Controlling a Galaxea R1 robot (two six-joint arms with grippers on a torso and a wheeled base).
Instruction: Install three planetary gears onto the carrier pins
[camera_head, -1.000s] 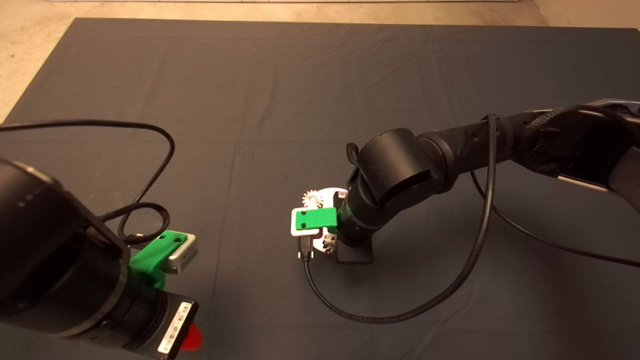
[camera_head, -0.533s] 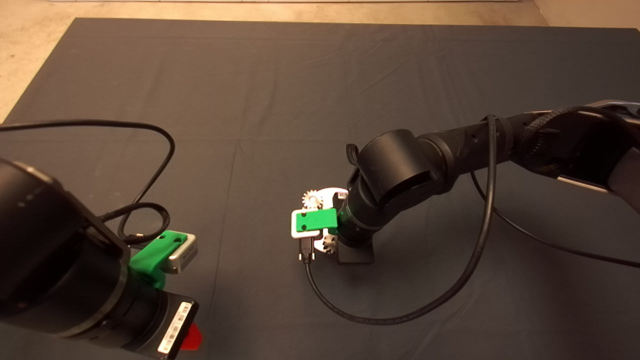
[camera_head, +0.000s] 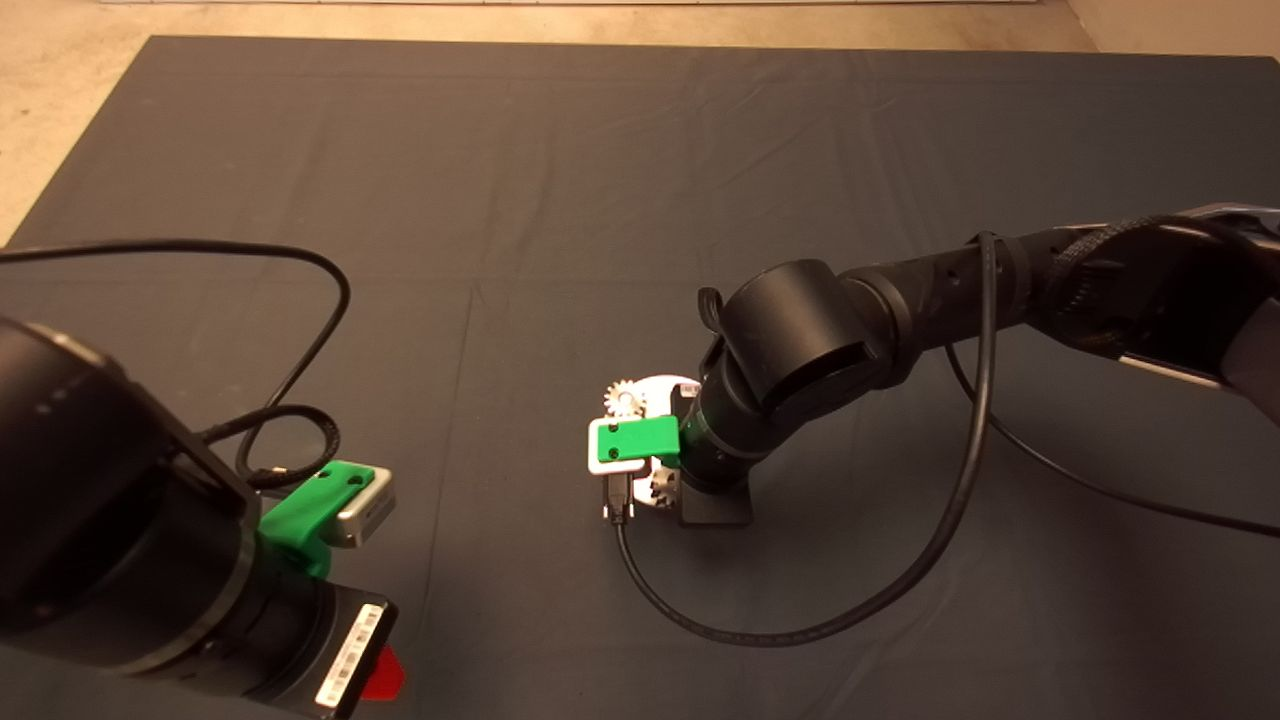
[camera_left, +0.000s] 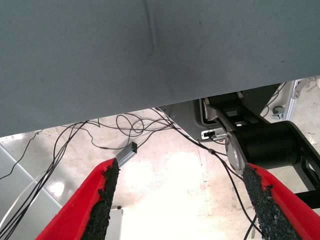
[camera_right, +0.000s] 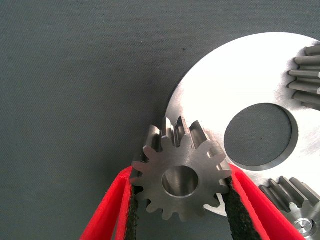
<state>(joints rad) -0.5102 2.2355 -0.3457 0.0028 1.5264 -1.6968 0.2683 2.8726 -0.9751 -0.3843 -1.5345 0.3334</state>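
My right gripper (camera_right: 181, 200) is shut on a silvery planetary gear (camera_right: 205, 172), held flat and overlapping the rim of the white disc (camera_right: 210, 95). No carrier pin shows through its centre hole. Two more gears (camera_right: 307, 75) (camera_right: 290, 197) sit on the disc, and one shows a pin end (camera_right: 305, 226) in its middle. In the head view the right wrist covers most of the disc (camera_head: 665, 385); one gear (camera_head: 625, 390) and another (camera_head: 660, 487) peek out. My left gripper (camera_left: 182, 200) is parked open at the lower left (camera_head: 380, 675).
A black cable (camera_head: 800, 620) loops on the mat from the right wrist. Another cable (camera_head: 300, 270) curls by the left arm. Bare floor (camera_head: 60, 100) lies beyond the mat's back left edge. The left wrist view shows floor cables and a robot base.
The right wrist has shifted slightly to the right over the disc, still holding the gear. The left arm has not moved.
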